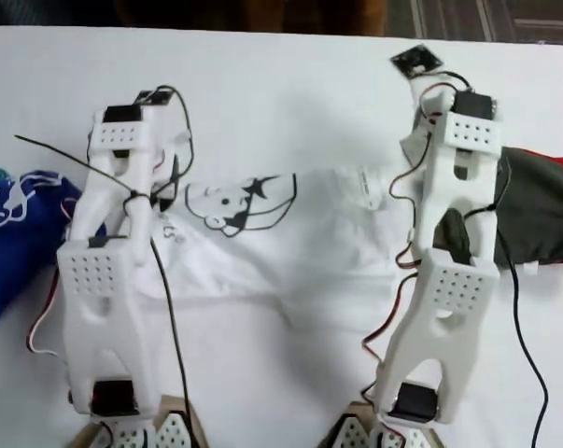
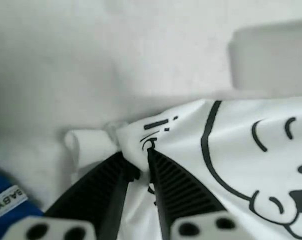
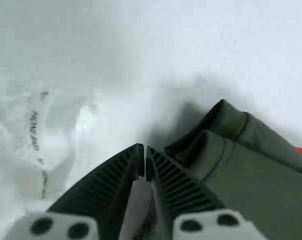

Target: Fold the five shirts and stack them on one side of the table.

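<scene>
Shirt-folding, grasp stage. The white cotton shirt with a black cartoon print (image 1: 290, 243) lay spread across the centre of the white table (image 1: 281, 84), not yet folded. Your left gripper (image 2: 143, 159), centre left in the high view, had its jaws pinched on a bunched edge of that shirt. Your right gripper (image 3: 143, 156), at upper right, had its jaws drawn together off that shirt, over bare table beside the dark grey-green one. A crumpled blue shirt (image 1: 20, 233) lay at far left and a dark grey-green shirt (image 1: 533, 215) at far right. The next move probably called for bringing the right gripper to the white shirt, then carrying the edge across evenly.
</scene>
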